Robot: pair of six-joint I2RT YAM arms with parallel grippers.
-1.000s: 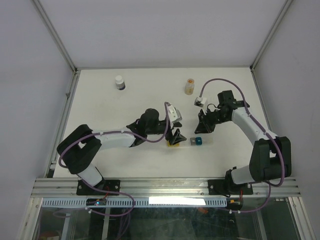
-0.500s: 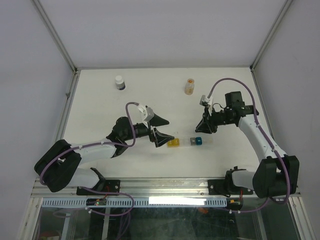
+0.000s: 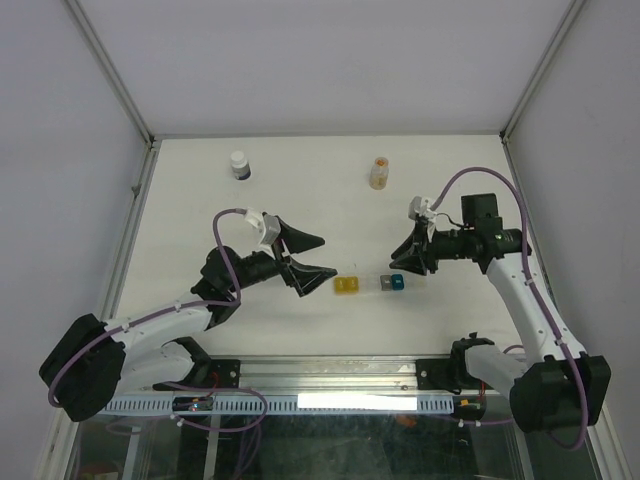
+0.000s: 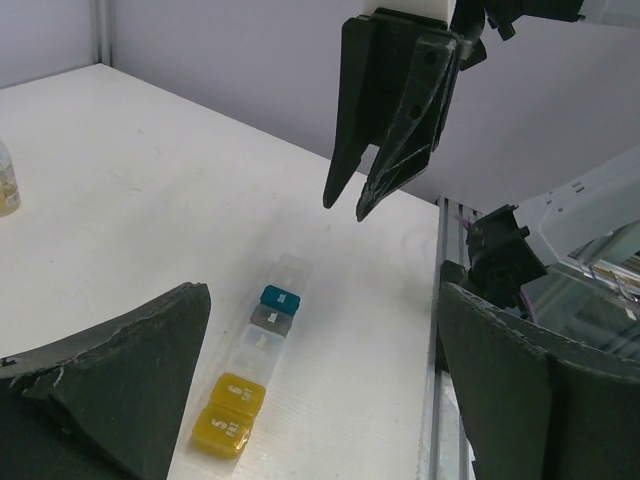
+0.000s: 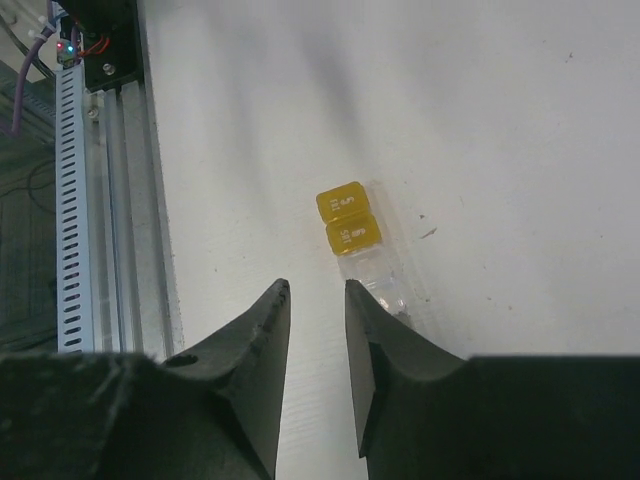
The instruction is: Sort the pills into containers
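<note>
The pill box lies on the white table near the front: a yellow container (image 3: 347,284), a clear section and a teal container (image 3: 396,282). In the left wrist view, yellow (image 4: 231,416) is nearest and teal (image 4: 281,296) beyond. My left gripper (image 3: 327,256) is wide open and empty, left of the yellow end and above the table. My right gripper (image 3: 394,262) hovers above the teal end, jaws narrowly apart, empty; it also shows in the left wrist view (image 4: 345,207). The right wrist view shows yellow (image 5: 348,220); the teal one is hidden there. No loose pills show.
A white bottle with a dark band (image 3: 239,165) stands at the back left. An amber vial (image 3: 378,173) stands at the back middle, also at the left wrist view's edge (image 4: 5,181). A metal rail (image 5: 90,200) runs along the table's near edge.
My left gripper has pulled back left from the yellow end and opened wide. My right gripper has risen, staying over the teal end.
</note>
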